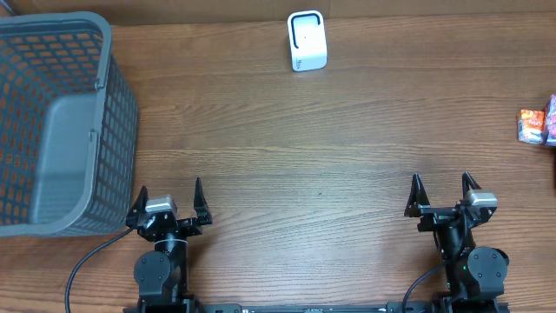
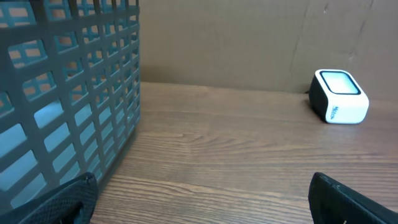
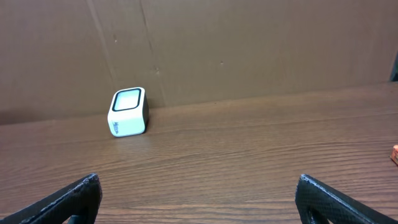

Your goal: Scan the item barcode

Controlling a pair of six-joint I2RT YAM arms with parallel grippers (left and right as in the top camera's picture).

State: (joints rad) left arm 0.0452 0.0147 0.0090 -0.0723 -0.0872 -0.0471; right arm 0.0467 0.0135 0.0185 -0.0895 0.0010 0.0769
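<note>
Your left gripper (image 1: pixel 168 202) and right gripper (image 1: pixel 444 196) sit wide open and empty near you, since the item (image 1: pixel 532 125) waits far right, scanner (image 1: pixel 307 41) far centre

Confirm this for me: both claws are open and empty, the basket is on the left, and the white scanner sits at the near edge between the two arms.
Not quite. The white scanner sits at the table's far edge, as the overhead view shows. The rest holds: left claw and right claw are open and empty, basket on the left.
</note>
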